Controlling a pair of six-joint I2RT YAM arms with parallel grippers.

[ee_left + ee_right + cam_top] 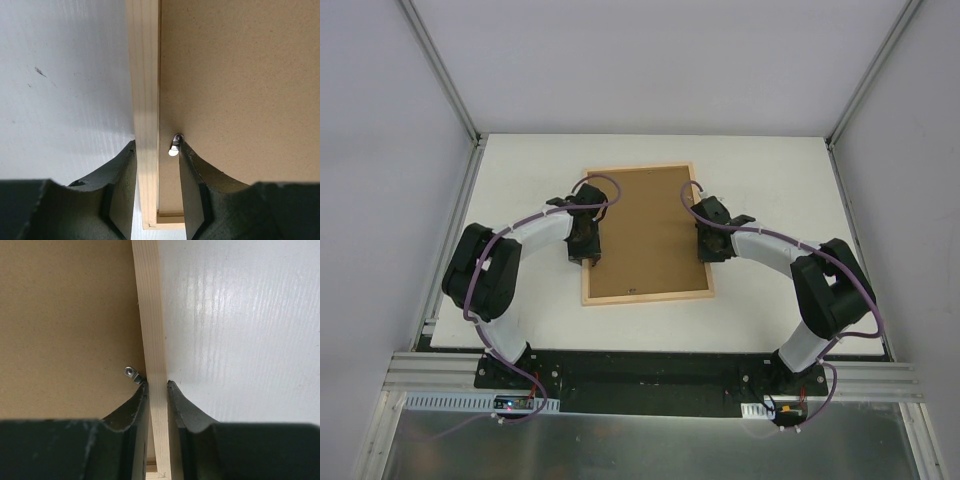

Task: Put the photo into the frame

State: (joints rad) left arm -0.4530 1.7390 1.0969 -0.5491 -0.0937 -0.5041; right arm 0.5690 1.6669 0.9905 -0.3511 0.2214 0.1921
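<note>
The frame (647, 296), of light wood strips, lies face down on the white table with the brown backing board (645, 235) set in it. The photo is hidden. My left gripper (586, 250) straddles the frame's left strip (145, 75). It (157, 141) is open: the outer finger is against the strip, and the inner finger rests on the board at a small metal clip (174, 147). My right gripper (707, 247) is shut on the right strip (150, 305), with its (157, 382) fingers on either side of the strip, beside another clip (132, 373).
The white table (770, 180) stretches round the frame on all sides. Grey walls and metal posts (450, 90) bound the workspace. The backing board (65, 315) fills the inner side of both wrist views.
</note>
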